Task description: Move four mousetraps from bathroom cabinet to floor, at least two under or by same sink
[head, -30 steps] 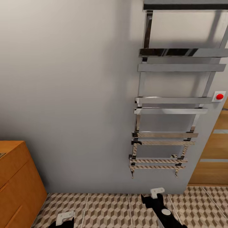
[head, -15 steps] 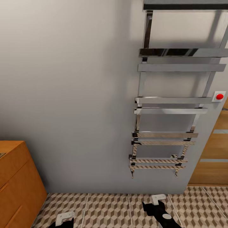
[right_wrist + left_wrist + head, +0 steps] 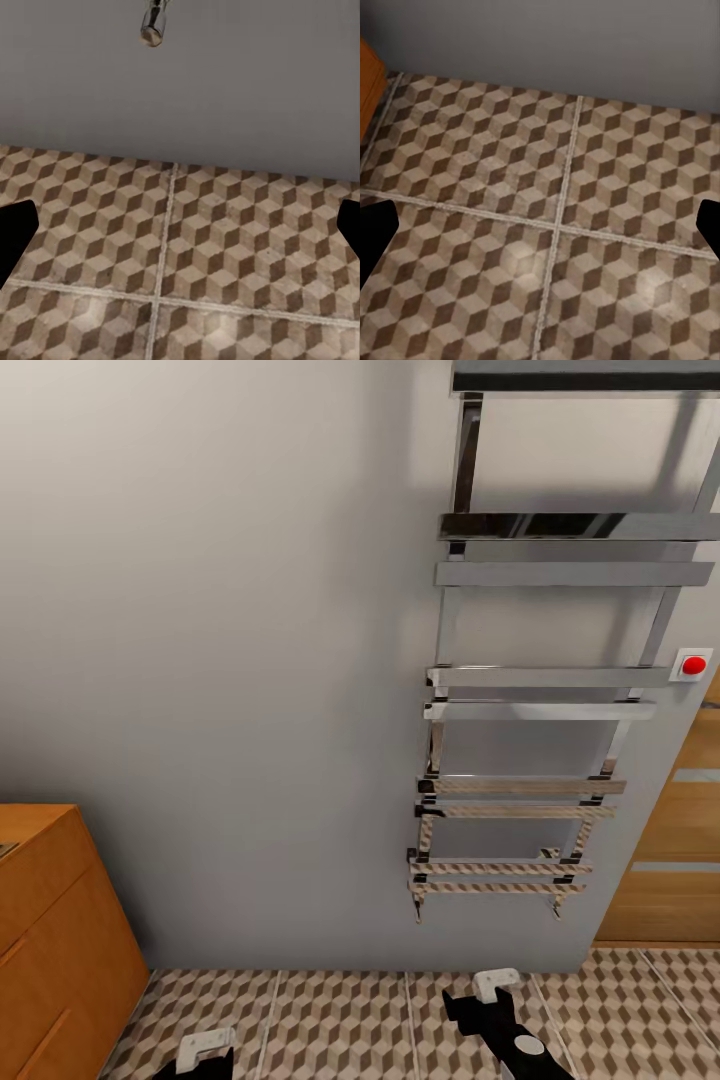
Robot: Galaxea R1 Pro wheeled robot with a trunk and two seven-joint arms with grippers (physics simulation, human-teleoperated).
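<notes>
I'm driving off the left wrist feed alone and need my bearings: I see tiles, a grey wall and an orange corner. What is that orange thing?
Observer: It's the cabinet, an orange-brown wooden chest against the wall, on the robot's left in the head view.
Operator: Anything mounted on that wall?
Observer: A chrome towel rail hangs to the right of the cabinet, with a red button beside it.
Operator: And my right gripper?
Observer: The right gripper is open, pointing at the bathroom floor near the foot of the wall.
</notes>
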